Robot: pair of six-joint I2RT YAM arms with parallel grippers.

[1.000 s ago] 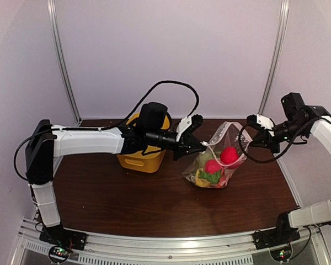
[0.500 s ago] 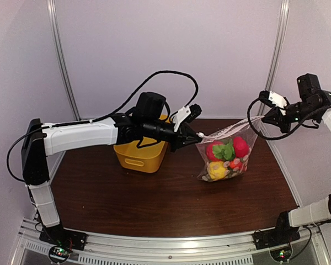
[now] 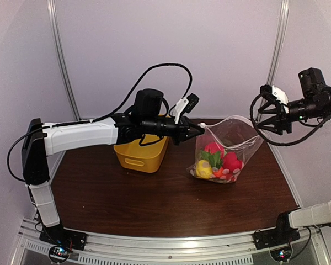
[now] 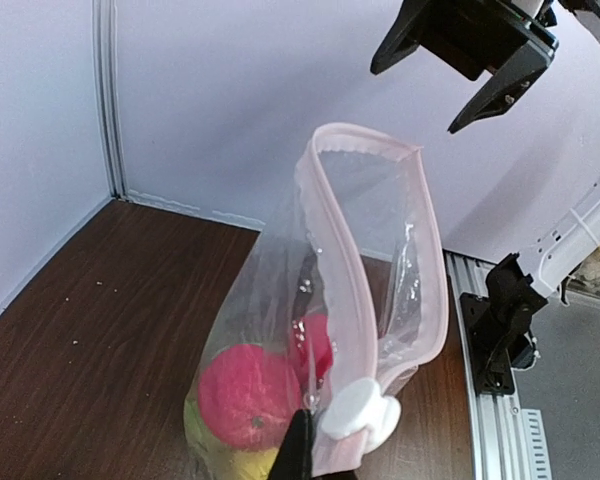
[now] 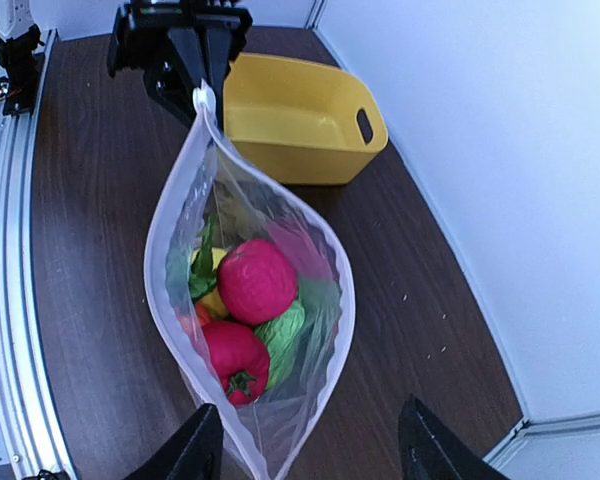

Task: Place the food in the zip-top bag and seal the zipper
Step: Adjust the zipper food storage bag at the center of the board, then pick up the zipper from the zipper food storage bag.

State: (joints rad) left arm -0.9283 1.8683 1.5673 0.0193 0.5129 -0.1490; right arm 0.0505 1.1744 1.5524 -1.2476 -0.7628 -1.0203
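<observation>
The zip-top bag (image 3: 235, 131) hangs over the table by one top corner, with my left gripper (image 3: 201, 126) shut on that corner. Its mouth gapes open. The food (image 3: 217, 160), red, yellow and green toy pieces, lies bunched in its bottom. In the left wrist view the pink zipper (image 4: 340, 250) curves up from a white slider tab (image 4: 358, 410) right at my left gripper (image 4: 315, 458). My right gripper (image 3: 273, 116) stands open, up and to the right of the bag, touching nothing. The right wrist view looks down into the bag (image 5: 325, 300) at the food (image 5: 256, 280), above my open right gripper (image 5: 315, 450).
A yellow basket (image 3: 141, 155) stands on the brown table (image 3: 127, 193) behind my left arm, left of the bag. White walls close the back and sides. An aluminium rail (image 3: 171, 248) runs along the near edge.
My right gripper has opened and let go of the bag's far corner. The bag, stretched between both grippers before, now hangs from the left gripper alone with its mouth sagging open.
</observation>
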